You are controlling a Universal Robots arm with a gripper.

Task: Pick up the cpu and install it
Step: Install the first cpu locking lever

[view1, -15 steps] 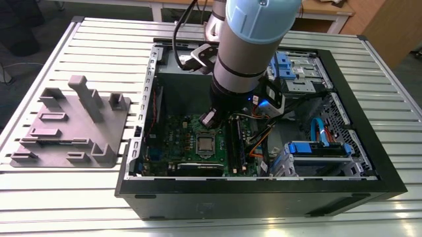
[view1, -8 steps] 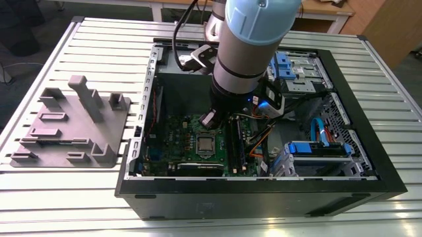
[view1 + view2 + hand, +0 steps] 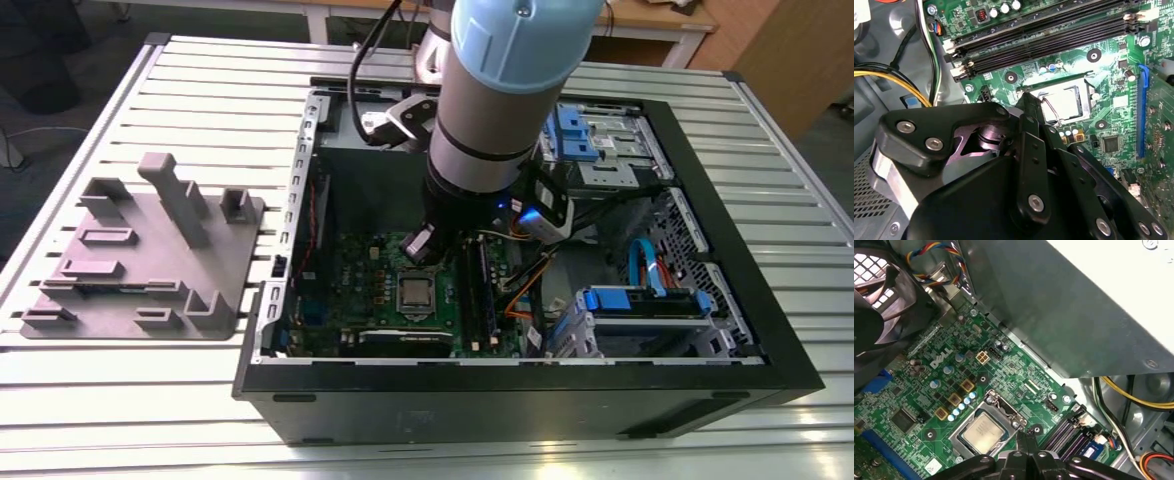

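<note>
The cpu (image 3: 416,291) (image 3: 983,432) (image 3: 1063,101) lies flat in the metal socket frame (image 3: 1004,407) on the green motherboard (image 3: 367,300), its silver top facing up. My gripper (image 3: 1023,436) (image 3: 1027,99) (image 3: 422,244) hangs just above the board beside the socket, at the frame's edge nearest the memory slots (image 3: 1066,432). Its fingertips are pressed together with nothing between them. A thin wire lever (image 3: 1050,114) of the socket sits close to the fingertips. The gripper body hides part of the board in the second wrist view.
The open computer case (image 3: 747,330) surrounds the board with walls, drive bays (image 3: 641,305) and cables (image 3: 1134,395). A black fan (image 3: 884,300) stands near the board. A grey moulded tray (image 3: 134,260) with posts sits on the slatted table (image 3: 160,400) at the exterior view's left.
</note>
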